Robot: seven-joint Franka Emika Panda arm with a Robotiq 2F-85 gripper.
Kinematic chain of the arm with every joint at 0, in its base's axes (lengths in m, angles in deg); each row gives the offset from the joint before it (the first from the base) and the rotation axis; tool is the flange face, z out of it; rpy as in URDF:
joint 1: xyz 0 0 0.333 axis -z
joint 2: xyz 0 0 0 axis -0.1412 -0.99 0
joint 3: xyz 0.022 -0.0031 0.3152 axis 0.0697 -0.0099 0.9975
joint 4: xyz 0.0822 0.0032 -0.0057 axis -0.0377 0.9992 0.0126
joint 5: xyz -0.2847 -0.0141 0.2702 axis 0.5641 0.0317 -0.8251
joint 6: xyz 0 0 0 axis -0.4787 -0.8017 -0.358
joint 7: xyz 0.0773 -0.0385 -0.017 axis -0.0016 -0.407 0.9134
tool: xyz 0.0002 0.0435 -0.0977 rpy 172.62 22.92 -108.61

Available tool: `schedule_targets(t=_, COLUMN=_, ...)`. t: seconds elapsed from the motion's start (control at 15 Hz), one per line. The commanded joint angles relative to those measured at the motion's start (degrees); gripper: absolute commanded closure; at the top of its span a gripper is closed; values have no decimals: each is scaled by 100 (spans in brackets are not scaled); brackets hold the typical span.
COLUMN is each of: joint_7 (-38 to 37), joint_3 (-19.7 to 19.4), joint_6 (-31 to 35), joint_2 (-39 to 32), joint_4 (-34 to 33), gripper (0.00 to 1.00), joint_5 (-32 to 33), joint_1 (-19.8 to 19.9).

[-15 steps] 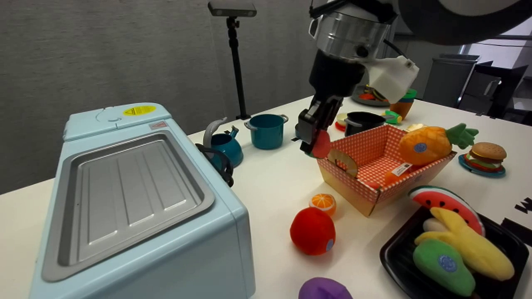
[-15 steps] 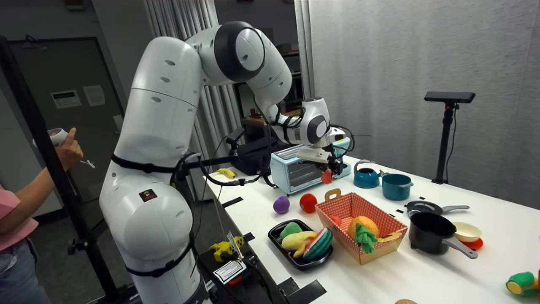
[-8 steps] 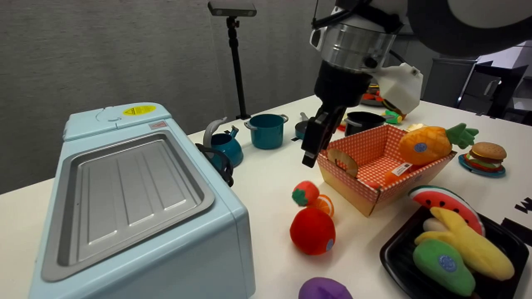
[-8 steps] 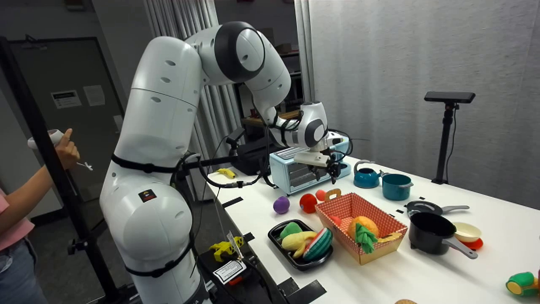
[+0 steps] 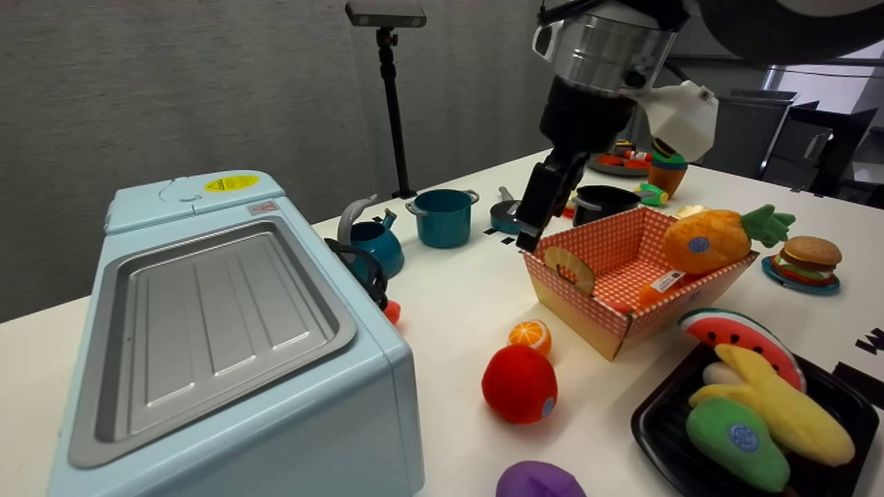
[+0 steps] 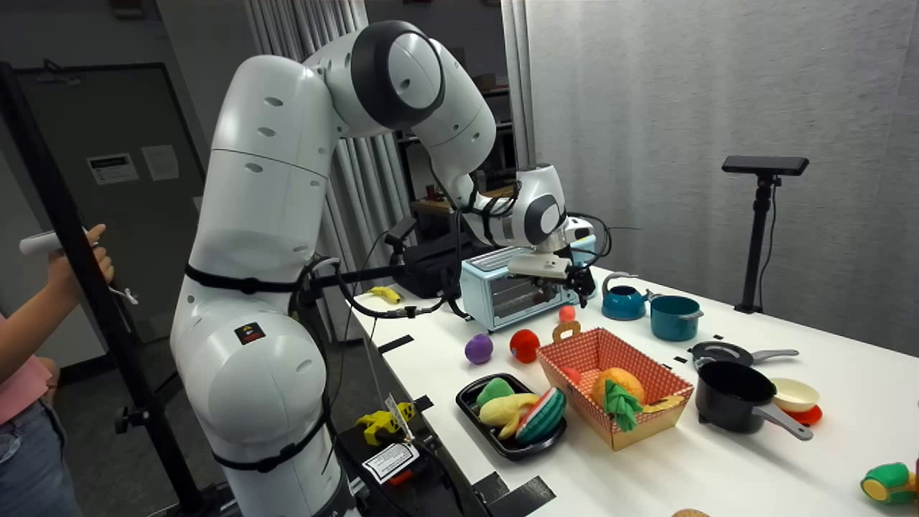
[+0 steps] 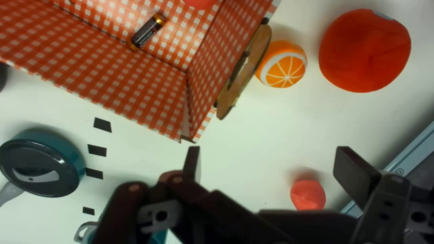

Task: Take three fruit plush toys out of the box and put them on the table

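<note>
The toy pineapple (image 5: 722, 241) is lodged inside the box (image 5: 570, 308), at the end farther from the pincer (image 7: 268, 154), its long axis run out over the rim, leaves pointed away. The pincer is spread wide, nothing held, near a corner of the opposite end; a reach along the box's length is probably called for (if the pineapple is wanted next). A small red toy (image 7: 308, 196) is seen on the counter (image 5: 449, 297), near the toaster oven (image 5: 324, 421).
</note>
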Motion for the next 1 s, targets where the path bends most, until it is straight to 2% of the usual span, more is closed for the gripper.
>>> schedule_targets(t=0.0, joint_7=-100, joint_3=-248, joint_6=-118, joint_2=508, joint_4=431, gripper=0, joint_5=280, joint_1=7)
schedule_targets(t=0.6, joint_7=-563, joint_3=-869, joint_6=-709, joint_2=1194, joint_4=1139, gripper=0, joint_5=1178, joint_1=78)
schedule_targets(t=0.93, joint_7=-534, joint_3=-926, joint_6=-940, joint_2=1270, joint_4=1361, gripper=0, joint_5=1562, joint_1=306)
